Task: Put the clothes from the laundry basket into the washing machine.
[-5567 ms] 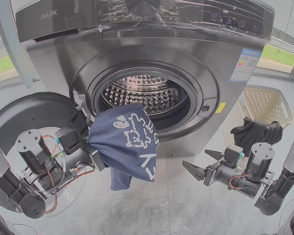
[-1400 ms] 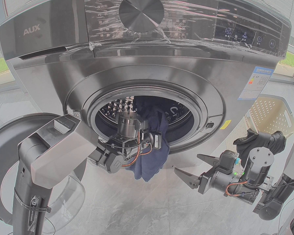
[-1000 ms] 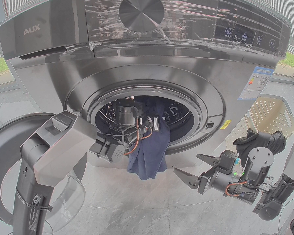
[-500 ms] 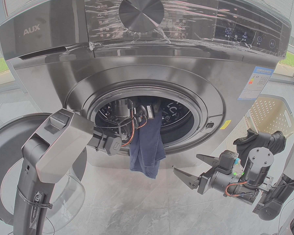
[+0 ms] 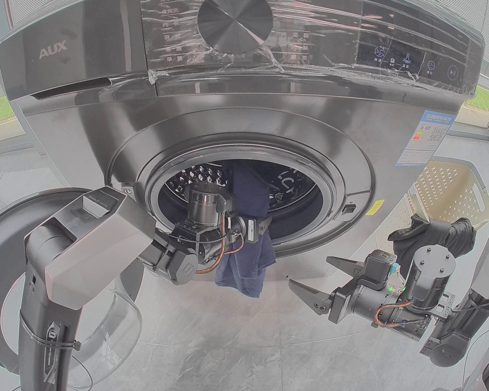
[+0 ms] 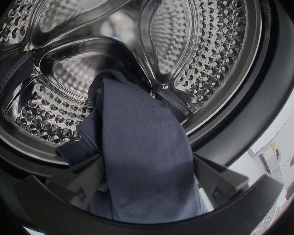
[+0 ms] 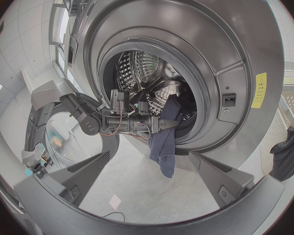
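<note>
The navy shirt [image 5: 249, 245] hangs half in and half out of the washing machine [image 5: 309, 104], at the middle of the head view. Its upper part lies in the drum [image 6: 192, 33] and its lower end drapes over the opening's rim toward the floor. The left gripper [image 6: 147, 160] sits at the drum's mouth with its fingers spread wide and the shirt loose between them. At lower right the right gripper [image 5: 323, 281] hangs above the floor, fingers apart and empty. Behind it, a black garment [image 5: 429, 232] drapes over the laundry basket [image 5: 445, 183].

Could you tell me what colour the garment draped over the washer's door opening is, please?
The garment is dark navy blue, clearest in the left wrist view.
</note>
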Robot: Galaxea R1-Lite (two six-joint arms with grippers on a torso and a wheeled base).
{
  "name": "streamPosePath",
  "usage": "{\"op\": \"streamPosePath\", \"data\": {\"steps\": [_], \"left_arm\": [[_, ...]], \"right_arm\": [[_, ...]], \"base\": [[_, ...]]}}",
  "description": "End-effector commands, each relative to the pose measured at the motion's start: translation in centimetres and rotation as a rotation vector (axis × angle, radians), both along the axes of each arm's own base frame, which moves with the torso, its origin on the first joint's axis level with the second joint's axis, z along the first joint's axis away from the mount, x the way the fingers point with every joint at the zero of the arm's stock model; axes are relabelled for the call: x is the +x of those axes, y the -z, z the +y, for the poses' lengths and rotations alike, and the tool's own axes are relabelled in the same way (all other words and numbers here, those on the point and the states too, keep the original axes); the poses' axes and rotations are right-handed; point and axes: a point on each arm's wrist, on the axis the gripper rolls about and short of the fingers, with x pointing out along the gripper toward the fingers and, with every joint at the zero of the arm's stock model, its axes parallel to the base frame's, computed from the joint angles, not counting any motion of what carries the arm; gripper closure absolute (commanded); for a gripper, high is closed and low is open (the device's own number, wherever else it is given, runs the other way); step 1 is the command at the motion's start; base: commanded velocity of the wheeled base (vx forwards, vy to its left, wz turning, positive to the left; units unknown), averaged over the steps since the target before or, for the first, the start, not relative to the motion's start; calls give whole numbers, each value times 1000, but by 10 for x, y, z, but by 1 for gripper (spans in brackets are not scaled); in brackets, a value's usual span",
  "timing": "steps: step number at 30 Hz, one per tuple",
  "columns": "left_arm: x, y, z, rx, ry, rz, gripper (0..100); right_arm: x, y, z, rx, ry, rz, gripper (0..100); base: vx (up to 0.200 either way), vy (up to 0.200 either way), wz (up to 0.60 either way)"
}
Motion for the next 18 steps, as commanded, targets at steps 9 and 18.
{"op": "streamPosePath", "data": {"steps": [9, 18], "left_arm": [[26, -22, -10, -82, -30, -106, 100], [77, -62, -3, -312, -200, -316, 100]], "right_arm": [[0, 0, 0, 2, 0, -3, 0], [1, 2, 1, -1, -2, 1, 0]], "base": [[0, 0, 0], [0, 0, 0]]}}
